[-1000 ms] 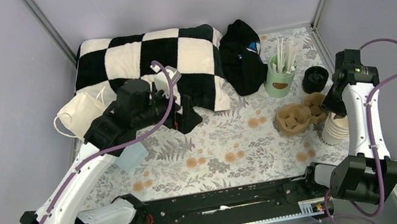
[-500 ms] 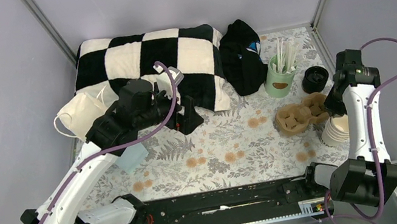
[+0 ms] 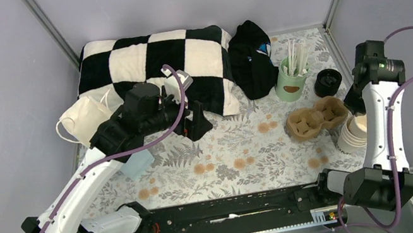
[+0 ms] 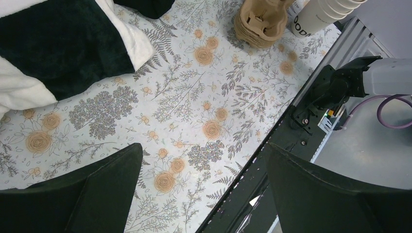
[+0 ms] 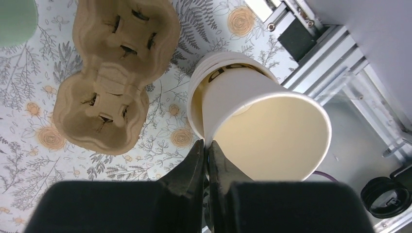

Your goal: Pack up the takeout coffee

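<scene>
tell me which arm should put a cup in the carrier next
Right. The right end effector is shut on the rim of the top cup, tilted up from the stack right beside the carrier. The left end effector hangs open and empty, far over by the pillow.

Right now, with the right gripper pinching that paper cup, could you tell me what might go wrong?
The right gripper is shut on just one thin wall of the top cup, so it may crumple or slip. That cup hangs tilted, partly nested in the stack, so lifting could drag or topple the stack, which stands near the edge of the table.
</scene>
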Tool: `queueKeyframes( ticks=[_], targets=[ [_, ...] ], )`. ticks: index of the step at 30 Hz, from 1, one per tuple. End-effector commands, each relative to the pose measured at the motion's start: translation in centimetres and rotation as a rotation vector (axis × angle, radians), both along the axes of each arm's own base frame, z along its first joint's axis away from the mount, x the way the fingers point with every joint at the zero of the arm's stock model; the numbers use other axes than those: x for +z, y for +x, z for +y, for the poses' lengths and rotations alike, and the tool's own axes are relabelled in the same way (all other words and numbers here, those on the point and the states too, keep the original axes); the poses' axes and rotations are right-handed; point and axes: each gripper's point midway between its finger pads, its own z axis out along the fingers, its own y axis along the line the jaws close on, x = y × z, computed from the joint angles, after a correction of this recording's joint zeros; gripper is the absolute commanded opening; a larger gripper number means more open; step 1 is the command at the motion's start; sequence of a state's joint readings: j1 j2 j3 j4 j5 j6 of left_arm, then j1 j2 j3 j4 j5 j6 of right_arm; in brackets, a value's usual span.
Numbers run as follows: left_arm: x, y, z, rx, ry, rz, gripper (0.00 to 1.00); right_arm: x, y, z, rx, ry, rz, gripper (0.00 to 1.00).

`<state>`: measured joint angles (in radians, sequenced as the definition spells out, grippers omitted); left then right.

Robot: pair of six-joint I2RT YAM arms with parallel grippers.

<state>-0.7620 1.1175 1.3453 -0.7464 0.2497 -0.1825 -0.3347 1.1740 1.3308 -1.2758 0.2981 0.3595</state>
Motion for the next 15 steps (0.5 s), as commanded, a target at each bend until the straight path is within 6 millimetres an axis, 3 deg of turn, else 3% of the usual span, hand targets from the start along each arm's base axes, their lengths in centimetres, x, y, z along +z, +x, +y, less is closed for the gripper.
queueKeyframes(
  ticks=[1, 7, 11, 13, 15],
  targets=[
    [1.7, 0.4, -0.4, -0.007, -0.034, -0.062, 0.99, 3.6, -1.4, -1.0, -0.060, -0.069, 0.012, 0.00],
    [1.8, 0.6, -0.7, -0.010, -0.036, -0.058, 0.99, 8.1, -0.8, -0.8, -0.045, -0.088, -0.105, 0.00],
    [2.1, 0.6, -0.8, -0.009, -0.041, -0.054, 0.99, 9.6, 0.1, 0.3, -0.006, -0.044, -0.190, 0.00],
    [2.4, 0.6, -0.9, -0.007, -0.046, -0.053, 0.99, 10.8, 1.3, 1.5, 0.087, -0.003, -0.267, 0.00],
    [2.8, 0.9, -0.7, 0.018, -0.050, -0.058, 0.99, 12.2, 3.9, 4.7, 0.290, 0.095, -0.398, 0.00]
  ],
)
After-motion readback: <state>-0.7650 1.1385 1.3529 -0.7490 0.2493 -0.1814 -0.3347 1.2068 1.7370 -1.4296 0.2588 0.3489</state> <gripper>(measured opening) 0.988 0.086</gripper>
